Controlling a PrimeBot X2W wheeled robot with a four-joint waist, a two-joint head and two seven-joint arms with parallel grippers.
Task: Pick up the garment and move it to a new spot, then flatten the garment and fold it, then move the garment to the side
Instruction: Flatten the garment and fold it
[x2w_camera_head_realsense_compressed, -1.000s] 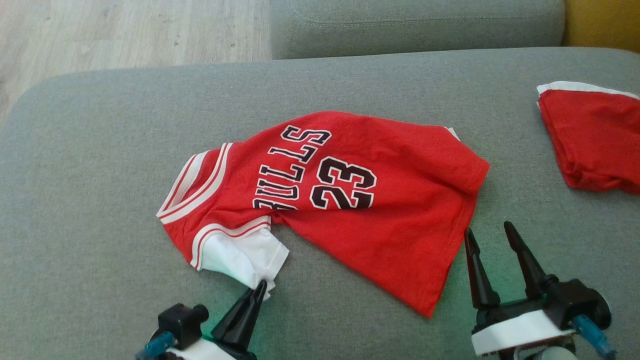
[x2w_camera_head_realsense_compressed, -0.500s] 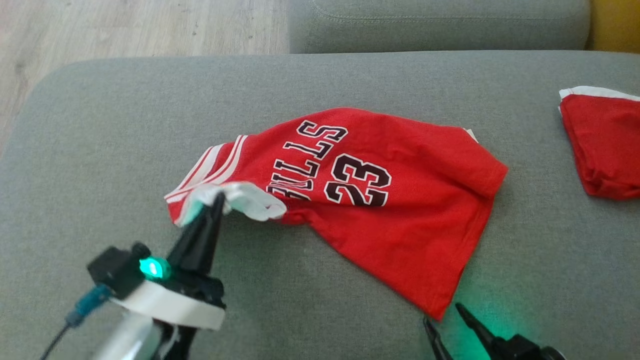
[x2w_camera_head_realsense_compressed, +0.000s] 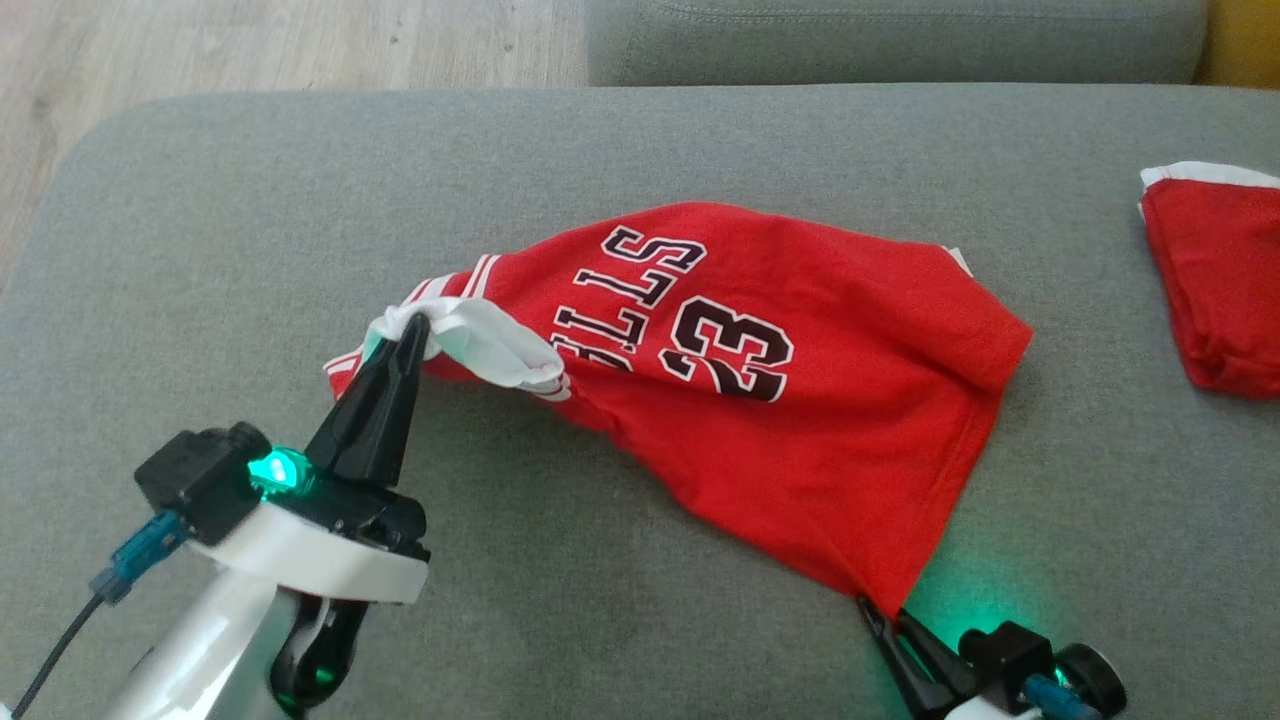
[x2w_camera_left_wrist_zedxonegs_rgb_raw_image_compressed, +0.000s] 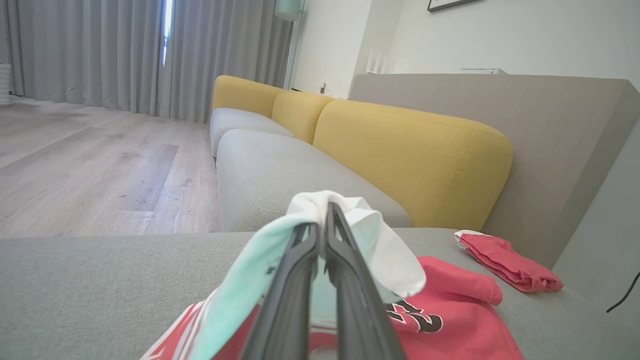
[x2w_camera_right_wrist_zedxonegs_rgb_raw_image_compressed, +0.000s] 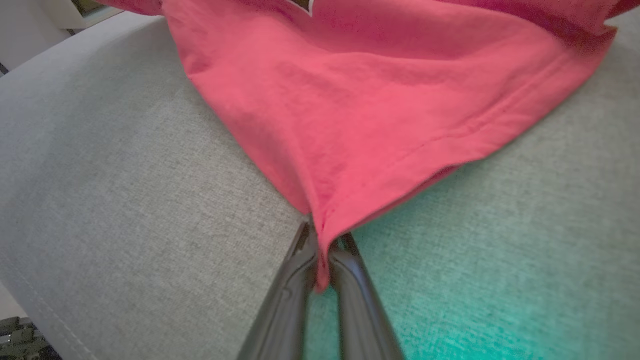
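Head: garment (x2w_camera_head_realsense_compressed: 800, 420) spread on cushion (x2w_camera_head_realsense_compressed: 200, 250), one end raised | L wrist: white sleeve (x2w_camera_left_wrist_zedxonegs_rgb_raw_image_compressed: 380, 235) clamped by left gripper (x2w_camera_left_wrist_zedxonegs_rgb_raw_image_compressed: 322, 210) | R wrist: hem corner (x2w_camera_right_wrist_zedxonegs_rgb_raw_image_compressed: 350, 200) pinched thinly by right gripper (x2w_camera_right_wrist_zedxonegs_rgb_raw_image_compressed: 324, 232); slip-out risked if pulled taut.

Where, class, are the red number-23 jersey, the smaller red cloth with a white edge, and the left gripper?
Red number-23 jersey (x2w_camera_head_realsense_compressed: 800, 450): head view, plain red body below the number.
Smaller red cloth with a white edge (x2w_camera_head_realsense_compressed: 1220, 290): head view, its red middle.
Left gripper (x2w_camera_head_realsense_compressed: 412, 324): head view, between its tips.
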